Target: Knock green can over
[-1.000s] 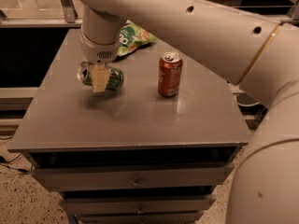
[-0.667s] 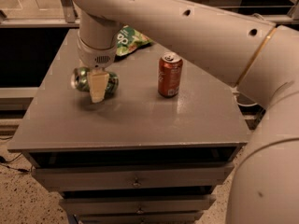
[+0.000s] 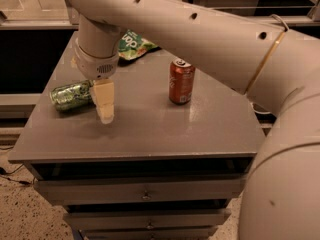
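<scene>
The green can (image 3: 70,95) lies on its side near the left edge of the grey table (image 3: 150,129), its length running left to right. My gripper (image 3: 104,104) hangs just to the right of the can, its pale fingers (image 3: 105,103) pointing down at the tabletop. The can's right end is partly hidden behind the fingers.
A red-orange soda can (image 3: 181,81) stands upright in the middle of the table. A flat green snack bag (image 3: 134,45) lies at the back, partly hidden by my arm. Drawers (image 3: 145,194) run below the table's front edge. My arm spans the upper right.
The green can has left my opened gripper for the table, near its left edge, and now lies clear to the left of my gripper.
</scene>
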Tool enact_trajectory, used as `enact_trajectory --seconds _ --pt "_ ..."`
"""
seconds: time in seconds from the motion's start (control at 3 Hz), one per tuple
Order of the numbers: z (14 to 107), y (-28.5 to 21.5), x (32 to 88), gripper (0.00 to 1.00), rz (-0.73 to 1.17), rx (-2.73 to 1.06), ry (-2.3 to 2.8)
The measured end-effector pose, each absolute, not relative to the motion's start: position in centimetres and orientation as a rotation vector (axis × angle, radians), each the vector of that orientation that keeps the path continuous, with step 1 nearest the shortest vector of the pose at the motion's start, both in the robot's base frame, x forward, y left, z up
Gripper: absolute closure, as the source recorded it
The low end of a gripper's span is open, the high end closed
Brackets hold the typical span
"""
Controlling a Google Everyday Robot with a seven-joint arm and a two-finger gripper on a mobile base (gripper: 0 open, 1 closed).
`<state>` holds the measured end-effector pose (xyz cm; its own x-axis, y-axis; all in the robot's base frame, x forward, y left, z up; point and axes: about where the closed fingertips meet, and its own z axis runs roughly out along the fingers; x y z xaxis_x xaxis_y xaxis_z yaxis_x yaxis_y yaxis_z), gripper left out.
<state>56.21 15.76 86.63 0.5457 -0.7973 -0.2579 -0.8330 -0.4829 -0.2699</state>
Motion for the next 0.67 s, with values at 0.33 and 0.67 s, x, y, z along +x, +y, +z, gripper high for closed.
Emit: enact_trajectory --seconds 0.33,0.67 --pt "86.26 16.28 55.50 0.00 0.171 -2.494 1.268" --pt "85.92 16.55 55.16 0.00 0.191 -2.534 1.243"
